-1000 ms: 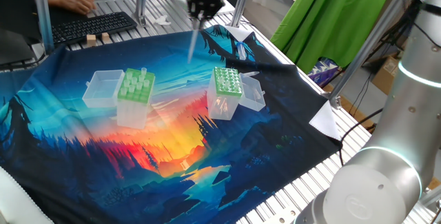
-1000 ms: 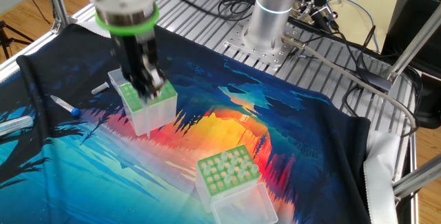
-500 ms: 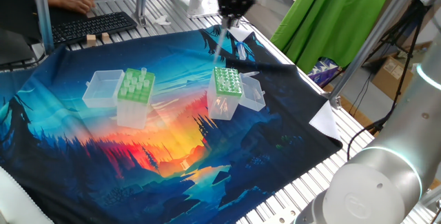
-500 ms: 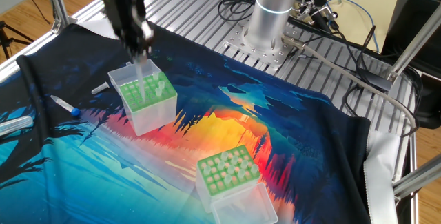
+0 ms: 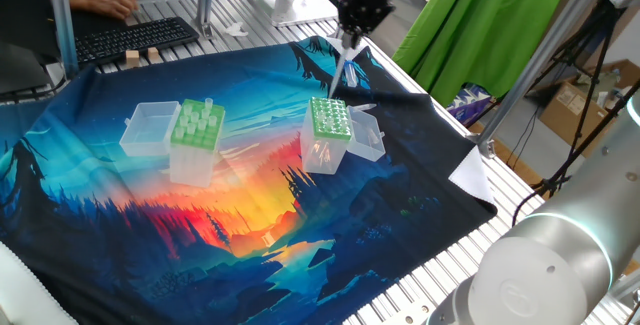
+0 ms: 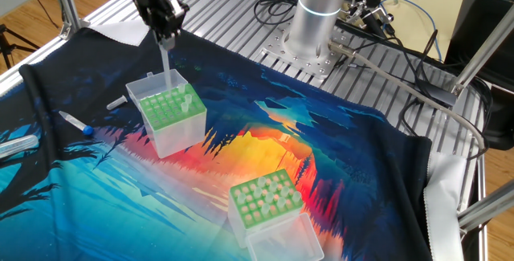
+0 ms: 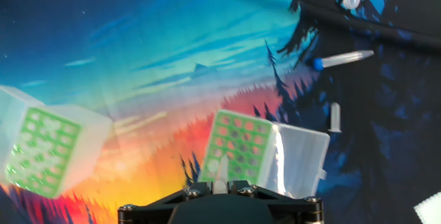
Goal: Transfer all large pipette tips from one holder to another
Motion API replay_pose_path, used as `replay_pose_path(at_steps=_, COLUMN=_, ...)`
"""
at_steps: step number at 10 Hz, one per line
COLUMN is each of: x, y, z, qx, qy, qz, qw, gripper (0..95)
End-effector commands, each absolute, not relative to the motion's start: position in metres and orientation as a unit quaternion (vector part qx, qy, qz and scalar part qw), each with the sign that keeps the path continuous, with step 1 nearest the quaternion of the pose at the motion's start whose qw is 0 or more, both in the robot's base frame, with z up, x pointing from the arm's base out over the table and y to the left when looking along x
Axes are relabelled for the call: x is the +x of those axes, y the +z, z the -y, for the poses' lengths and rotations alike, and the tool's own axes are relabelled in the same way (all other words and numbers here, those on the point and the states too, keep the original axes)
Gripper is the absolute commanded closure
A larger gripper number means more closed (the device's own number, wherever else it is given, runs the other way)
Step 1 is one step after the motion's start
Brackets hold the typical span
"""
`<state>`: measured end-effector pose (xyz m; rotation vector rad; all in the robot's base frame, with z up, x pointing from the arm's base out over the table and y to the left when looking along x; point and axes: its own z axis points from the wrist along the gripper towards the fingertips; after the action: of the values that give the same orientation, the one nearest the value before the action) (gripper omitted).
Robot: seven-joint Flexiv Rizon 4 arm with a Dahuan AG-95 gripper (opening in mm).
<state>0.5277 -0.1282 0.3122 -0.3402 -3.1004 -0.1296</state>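
Covering slatted metal table point(image 5: 440, 255), colourful printed cloth point(image 5: 150, 235); gripper point(image 5: 352, 33) pinching pipette tip point(image 5: 341, 69).

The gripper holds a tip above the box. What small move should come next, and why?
Probably a straight descent. The gripper holds a tip hanging point-down above the box, and in the hand view the point sits over a free hole in its green plate.

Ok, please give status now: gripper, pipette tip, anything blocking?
Gripper shut on pipette tip, pointing down. Tip hangs above the darker-green holder. Nothing in the way.
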Motion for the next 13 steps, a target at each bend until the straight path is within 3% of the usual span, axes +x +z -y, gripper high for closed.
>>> replay_pose_path(at_steps=1, x=0.516, y=0.306, z=0.130, qx=-0.116, qy=-0.039, qz=0.993, qw=0.007, gripper=95.0)
replay_pose_path(at_steps=13, x=0.507, y=0.279, z=0.125, qx=-0.125, qy=-0.042, qz=0.991, qw=0.003, gripper=95.0)
